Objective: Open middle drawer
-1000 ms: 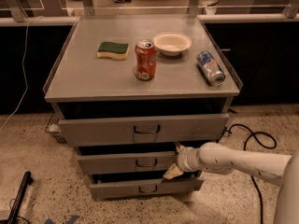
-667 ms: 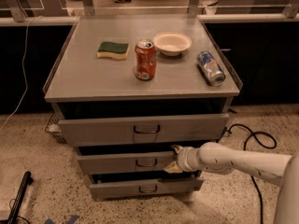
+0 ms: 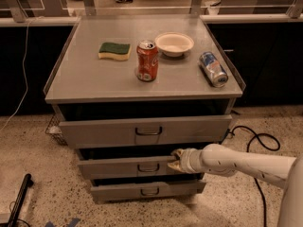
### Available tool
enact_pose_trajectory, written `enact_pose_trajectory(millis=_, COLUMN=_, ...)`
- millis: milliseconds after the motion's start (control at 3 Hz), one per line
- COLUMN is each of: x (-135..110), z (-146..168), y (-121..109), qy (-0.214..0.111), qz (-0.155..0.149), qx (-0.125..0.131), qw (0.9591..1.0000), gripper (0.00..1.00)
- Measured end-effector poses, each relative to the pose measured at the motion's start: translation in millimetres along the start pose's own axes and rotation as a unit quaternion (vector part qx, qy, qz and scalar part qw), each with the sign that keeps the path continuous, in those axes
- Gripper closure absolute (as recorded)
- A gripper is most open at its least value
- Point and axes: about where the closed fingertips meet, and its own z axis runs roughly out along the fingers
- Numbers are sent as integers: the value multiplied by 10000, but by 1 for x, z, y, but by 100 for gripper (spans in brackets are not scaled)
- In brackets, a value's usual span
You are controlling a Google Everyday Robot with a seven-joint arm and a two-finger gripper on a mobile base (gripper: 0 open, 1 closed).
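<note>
The grey cabinet shows three drawer fronts, all standing a little out from the frame. The middle drawer (image 3: 113, 168) is the low wide panel between the larger top front and the bottom front, with a small dark loop handle (image 3: 148, 167) at its centre. My gripper (image 3: 175, 160) reaches in from the right on a white arm. It sits at the top edge of the middle drawer's front, just right of the handle and touching or very near the panel.
On the cabinet top (image 3: 85, 79) lie a yellow-green sponge (image 3: 114, 50), an upright red can (image 3: 147, 60), a white bowl (image 3: 174, 43) and a blue can on its side (image 3: 213, 68). A black cable (image 3: 255, 141) runs over the floor at right; a dark pole (image 3: 18, 197) lies at lower left.
My gripper has mostly closed at the middle drawer's upper front edge. The middle drawer has come out slightly.
</note>
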Motion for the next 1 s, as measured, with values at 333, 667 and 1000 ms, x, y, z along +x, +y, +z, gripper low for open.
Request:
enact_pose_trajectory(millis=333, x=0, z=0, y=0, qy=0, qz=0, qx=0, qw=10000, gripper=100)
enact_pose_trajectory(millis=667, x=-2, z=-4, y=-2, qy=0, qz=0, qx=0, qw=10000, gripper=100)
enact_pose_trajectory(millis=1000, x=-9, z=-18, y=1, qy=-51, qz=-150, qx=33, qw=9999, gripper=100)
